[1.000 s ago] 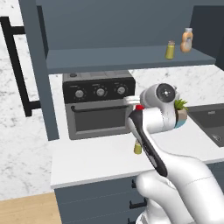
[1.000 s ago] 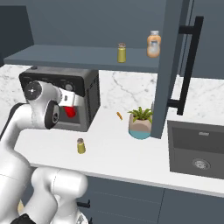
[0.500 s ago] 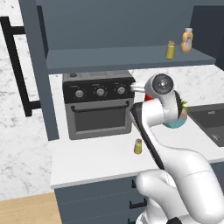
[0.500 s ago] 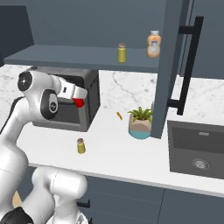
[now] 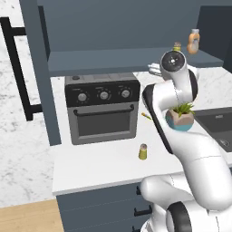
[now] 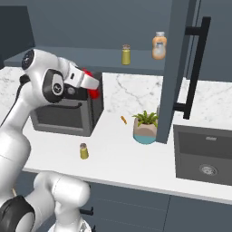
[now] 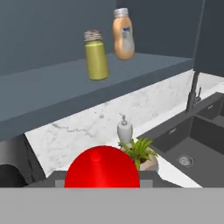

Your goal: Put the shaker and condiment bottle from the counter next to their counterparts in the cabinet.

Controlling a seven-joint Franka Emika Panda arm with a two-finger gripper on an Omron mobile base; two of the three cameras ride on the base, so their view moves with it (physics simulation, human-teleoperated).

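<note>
Fingers clamped on the red condiment bottle (image 7: 102, 167) at the hand view's bottom centre, the gripper (image 6: 89, 83) points toward the tan-orange counterpart bottle (image 7: 123, 34), upper centre, on the cabinet shelf (image 7: 57, 85).

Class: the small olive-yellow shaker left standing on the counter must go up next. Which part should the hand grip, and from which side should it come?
Grip the shaker around its cylindrical body, below the domed grey cap. It stands upright and alone on the counter, so a level approach from the front, the robot's side, looks best.
</note>
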